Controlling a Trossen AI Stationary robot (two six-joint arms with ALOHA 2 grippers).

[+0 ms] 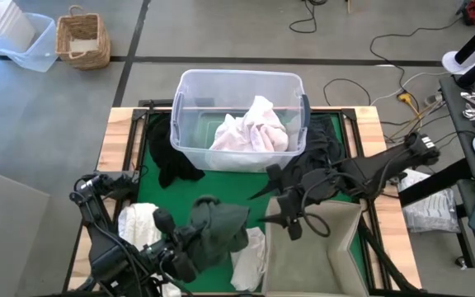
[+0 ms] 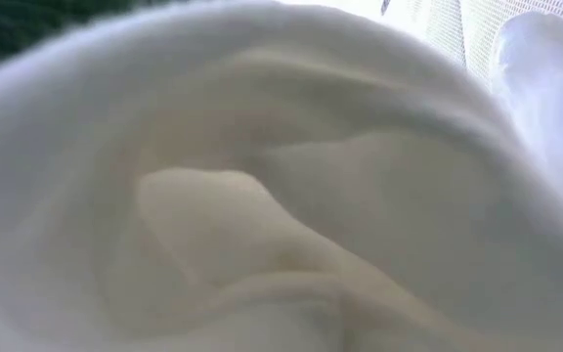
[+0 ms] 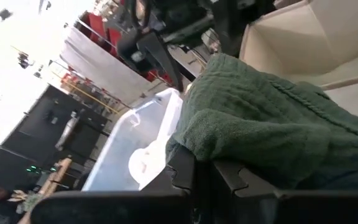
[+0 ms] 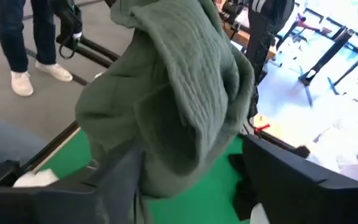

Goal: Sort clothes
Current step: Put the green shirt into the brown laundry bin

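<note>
Two arms over the green worktop. Left end effector sits near the front edge, left of centre, clenched on a dark green garment that hangs bunched off its fingers; the left wrist view shows the same green knit draped over the dark fingers. Right end effector is near the middle of the worktop, at the back left corner of the beige box, fingers spread and holding nothing; its wrist view looks between them at the green garment. Clear tub stands at the back edge, centre, with pale pink and white clothes piled inside. Black garment lies on the worktop just left of the tub, another dark one at the tub's right front corner. White garment lies toward the front left, another white piece at the front edge between the green garment and the box. Low view is filled by white fabric close to the lens. A person's legs stand on the floor beyond the worktop.
</note>
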